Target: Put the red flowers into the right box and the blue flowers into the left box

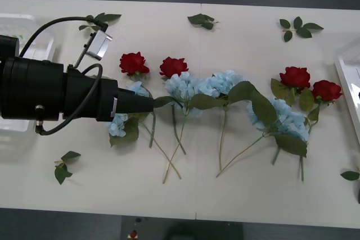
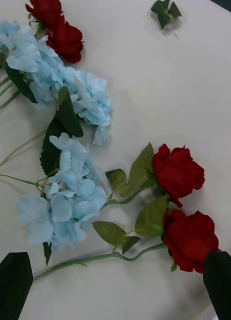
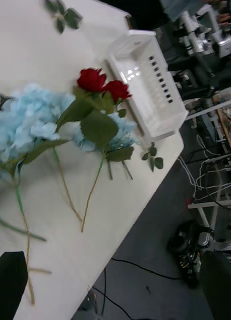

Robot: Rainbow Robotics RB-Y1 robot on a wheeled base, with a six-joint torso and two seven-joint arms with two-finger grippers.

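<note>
Several red flowers lie in a row across the table: two at the left (image 1: pixel 133 62) (image 1: pixel 172 66) and two at the right (image 1: pixel 295 76) (image 1: pixel 326 90). Blue flowers (image 1: pixel 225 81) (image 1: pixel 289 119) lie among them, stems toward me. My left arm (image 1: pixel 56 91) reaches in from the left, its tip over the leftmost blue flower (image 1: pixel 119 125). In its wrist view the left gripper (image 3: pixel 115 295) is open, empty, above the table's middle. The right gripper (image 2: pixel 115 300) hovers open beside two red flowers (image 2: pixel 178 172) (image 2: pixel 190 240) and a blue flower (image 2: pixel 65 200). The right box (image 1: pixel 343 80) (image 3: pixel 163 80) sits at the right edge. The left box (image 1: pixel 22 29) lies partly behind my left arm.
Loose green leaf sprigs lie along the far side (image 1: pixel 202 21) (image 1: pixel 298 27), at the front left (image 1: pixel 64 167) and at the front right (image 1: pixel 350 175). The near table edge (image 1: pixel 197 217) drops to a floor with cables (image 3: pixel 195 200).
</note>
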